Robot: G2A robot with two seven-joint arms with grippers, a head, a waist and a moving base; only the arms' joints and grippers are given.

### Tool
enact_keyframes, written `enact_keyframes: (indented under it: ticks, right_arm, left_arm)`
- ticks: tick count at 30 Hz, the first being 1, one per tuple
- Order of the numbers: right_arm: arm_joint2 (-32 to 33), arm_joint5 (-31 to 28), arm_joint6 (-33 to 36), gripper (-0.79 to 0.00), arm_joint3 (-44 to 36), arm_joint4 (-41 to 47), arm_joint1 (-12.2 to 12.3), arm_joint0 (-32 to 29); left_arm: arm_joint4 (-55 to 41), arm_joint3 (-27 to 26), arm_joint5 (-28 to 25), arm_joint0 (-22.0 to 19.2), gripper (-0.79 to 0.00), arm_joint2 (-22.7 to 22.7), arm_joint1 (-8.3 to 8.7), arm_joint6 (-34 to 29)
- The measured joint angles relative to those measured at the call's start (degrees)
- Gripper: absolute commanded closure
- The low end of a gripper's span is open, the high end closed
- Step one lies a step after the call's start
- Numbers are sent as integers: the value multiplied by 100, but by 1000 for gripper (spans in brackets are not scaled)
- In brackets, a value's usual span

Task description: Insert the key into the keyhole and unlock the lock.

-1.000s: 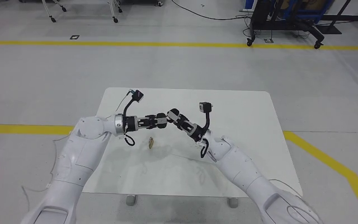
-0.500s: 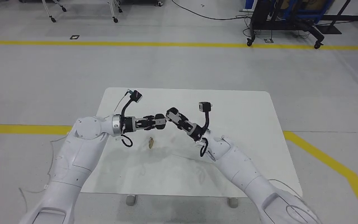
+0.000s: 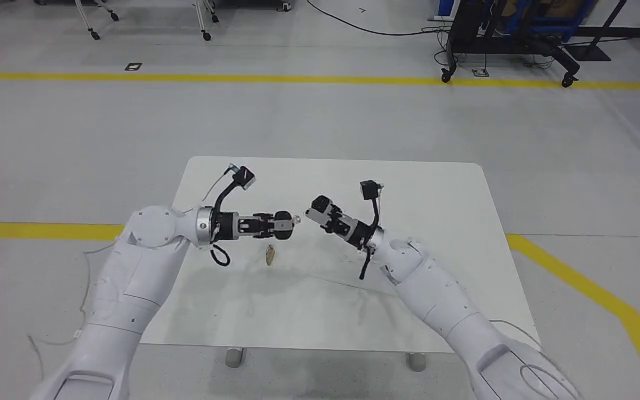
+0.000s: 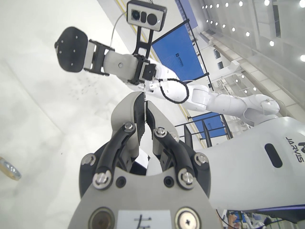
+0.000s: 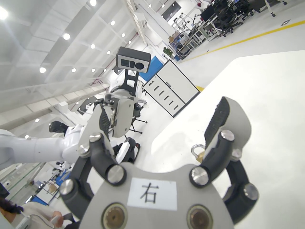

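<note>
Left wrist view: the left gripper [image 4: 144,106] is clamped shut on a thin silver key [image 4: 144,94], seen edge-on. Opposite it, the right gripper [image 5: 162,113] has its fingers spread and holds nothing. A small brass padlock [image 3: 270,256] lies unheld on the white table [image 3: 430,200] beneath. Judging by this, the key is in hand, while insertion and unlocking are not yet done.

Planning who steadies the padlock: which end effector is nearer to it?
Left. The left end effector, shut on the key, hovers just beyond the padlock; the right end effector, open, hangs farther off to its side.
</note>
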Motion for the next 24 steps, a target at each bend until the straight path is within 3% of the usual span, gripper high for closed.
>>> enact_keyframes:
  ticks: [2, 3, 4, 8, 13, 24]
  right_arm:
    - [122, -60, 394, -462, -135, 209, 92, -111]
    - [163, -79, 600, -388, -206, 369, 129, -161]
    - [194, -63, 918, -366, -297, 608, 173, -220]
    - [220, 347, 2070, -372, -542, 1358, 290, -272]
    - [193, 670, 2941, -314, -721, 1995, 340, -282]
    - [106, 838, 3521, -314, -737, 2424, 352, -234]
  left_arm:
    - [27, 14, 218, -96, 0, 41, 37, -213]
    - [59, 7, 271, -121, 0, 59, 57, -263]
    - [107, -26, 321, -140, 0, 98, 83, -312]
    - [171, -212, 413, -143, 0, 311, 156, -403]
    - [327, -285, 378, -213, 0, 616, 237, -367]
    - [99, -184, 257, -402, 0, 981, 371, -246]
